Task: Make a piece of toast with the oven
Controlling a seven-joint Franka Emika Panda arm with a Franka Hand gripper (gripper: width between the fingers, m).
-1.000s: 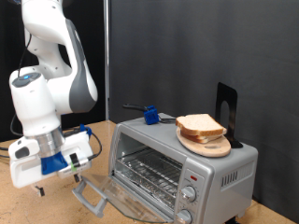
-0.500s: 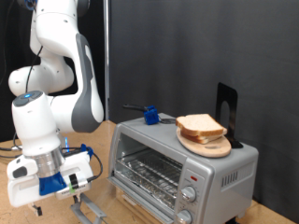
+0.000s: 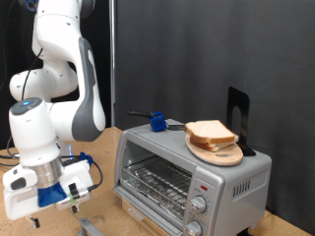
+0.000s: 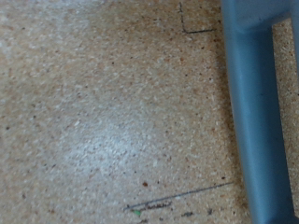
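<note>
- Oven [image 3: 187,175]: silver box at the exterior view's lower right, door down and open, wire rack [image 3: 157,181] showing inside with nothing on it that I can see.
- Piece of toast [image 3: 211,132]: not in the oven; it lies on the round wooden board [image 3: 219,151] on the oven's roof.
- My gripper [image 3: 71,193]: low at the exterior view's lower left, well apart from the toast, near the open door's handle [image 3: 89,227].
- My fingers: wide apart, fully open; their tips show below the blue-and-white housing. Nothing seen between them.
- Door and handle are cut off by the bottom edge.
- Wrist view: speckled tabletop [image 4: 103,103] and a grey-blue bar [image 4: 257,112], blurred, cut off at the edge.
- Black-handled tool [image 3: 155,121] with a blue block on the oven's roof; black stand [image 3: 239,116] behind the board.
</note>
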